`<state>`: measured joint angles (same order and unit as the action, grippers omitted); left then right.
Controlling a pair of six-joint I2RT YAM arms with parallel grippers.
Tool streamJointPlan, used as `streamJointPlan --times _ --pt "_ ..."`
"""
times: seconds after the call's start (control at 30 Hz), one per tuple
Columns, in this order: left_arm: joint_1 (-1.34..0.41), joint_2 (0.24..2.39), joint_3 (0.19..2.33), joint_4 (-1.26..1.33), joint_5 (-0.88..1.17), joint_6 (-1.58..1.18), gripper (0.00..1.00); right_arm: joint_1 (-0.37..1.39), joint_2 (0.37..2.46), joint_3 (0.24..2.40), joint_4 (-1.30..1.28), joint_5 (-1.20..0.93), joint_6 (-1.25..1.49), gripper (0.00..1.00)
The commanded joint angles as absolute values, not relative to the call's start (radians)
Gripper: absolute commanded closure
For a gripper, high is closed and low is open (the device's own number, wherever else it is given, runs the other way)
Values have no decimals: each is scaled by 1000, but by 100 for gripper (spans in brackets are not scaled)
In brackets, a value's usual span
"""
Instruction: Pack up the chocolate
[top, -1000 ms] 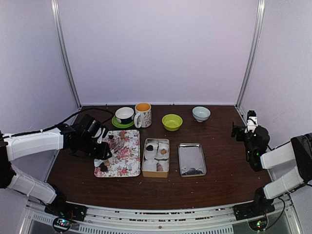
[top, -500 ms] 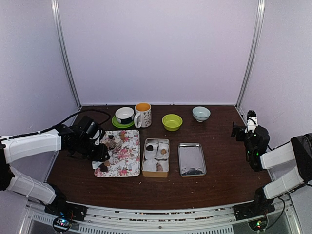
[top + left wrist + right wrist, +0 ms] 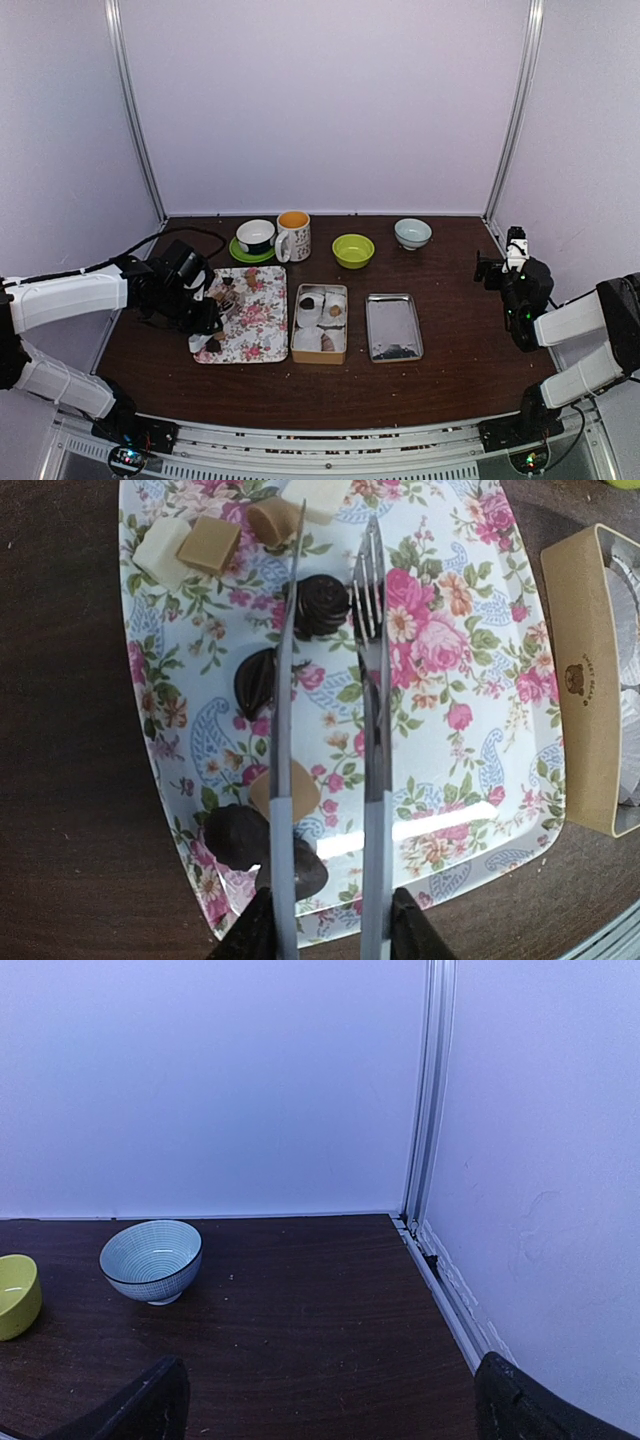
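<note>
Left claw (image 3: pixel 330 932): clamped on the handle end of the silver tongs (image 3: pixel 370 730), probably so that small pieces could be pinched without the broad fingers crushing them.
Tong blades: parted, stretched out over the floral tray (image 3: pixel 480 730).
Chocolate (image 3: pixel 322 605): loose on that tray. One round dark piece lay between the blades near their tips, others just to their left.
Cardboard box: just beside the tray's right edge, likely where the pieces were to be packed.
Right claw (image 3: pixel 335 1410): spread wide, empty, well apart from the tray.

Robot lab test booth, plain white panel walls (image 3: pixel 320 110), aluminium corner posts (image 3: pixel 133 110), dark table (image 3: pixel 450 385), metal mounting rail (image 3: pixel 330 448)
</note>
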<state>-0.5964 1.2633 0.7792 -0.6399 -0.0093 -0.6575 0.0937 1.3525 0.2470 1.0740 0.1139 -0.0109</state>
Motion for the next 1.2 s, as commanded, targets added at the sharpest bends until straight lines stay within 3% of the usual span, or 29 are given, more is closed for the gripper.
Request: streamJointPlan --times 0.0,0.33,1.17 --pt "-592 1246 780 -661 17 -667 65 88 1358 248 1088 133 -1 0" --pt "-592 1212 778 -658 48 -658 71 88 1358 250 1087 133 -1 0" --pt "-594 1115 832 -636 197 -580 72 89 1358 249 1088 133 -2 0"
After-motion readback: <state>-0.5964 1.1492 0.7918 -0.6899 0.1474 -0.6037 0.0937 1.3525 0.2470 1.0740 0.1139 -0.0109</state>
